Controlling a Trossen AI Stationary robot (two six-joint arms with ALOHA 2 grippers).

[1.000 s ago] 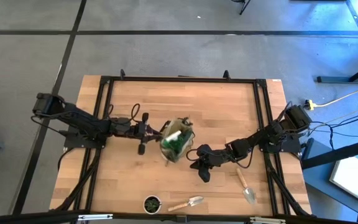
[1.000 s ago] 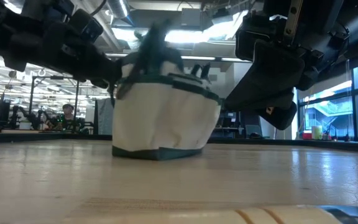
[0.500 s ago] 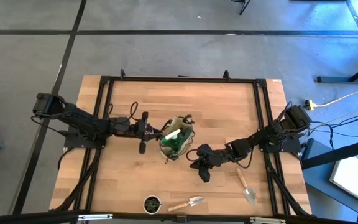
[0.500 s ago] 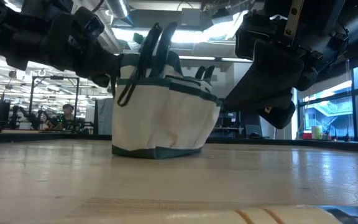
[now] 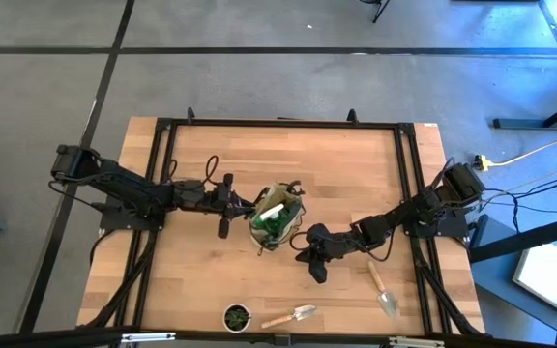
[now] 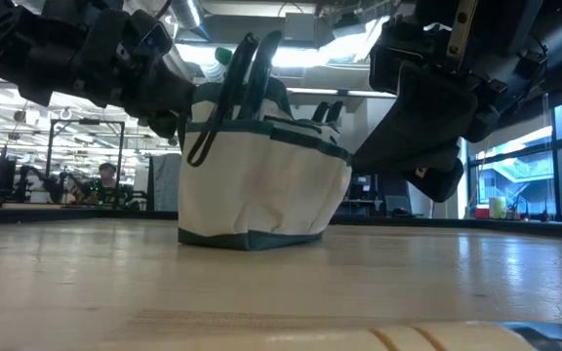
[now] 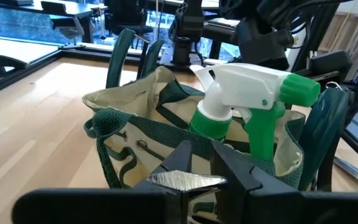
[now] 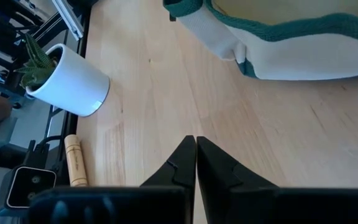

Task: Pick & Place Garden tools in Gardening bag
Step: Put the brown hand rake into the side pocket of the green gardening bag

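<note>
A: Pinching what, on the left?
B: Clamped the fingers of the left gripper [image 7: 205, 150] on the green mesh rim of the gardening bag [image 6: 261, 185], at the side facing the left arm.
A: And on the right?
B: Showed the right gripper [image 8: 196, 142] pressed together with nothing between the fingers. Hung just beside the bag's opposite side, clear of the fabric, over bare wood.
A: Found the bag where?
B: Sat upright near the middle of the table [image 5: 337, 164], mouth up. Carried a green spray bottle [image 7: 247, 93] with a white top, standing inside. Had dark green loops rising above the rim (straps or tool handles, hard to tell).
A: Saw anything outside it?
B: Spotted one wooden-handled trowel [image 5: 293, 315] near the front edge, just beside a small potted plant [image 5: 237, 316]. Spotted a second trowel [image 5: 383, 288] near the right arm. Lay flat, both, and well apart from the bag.
</note>
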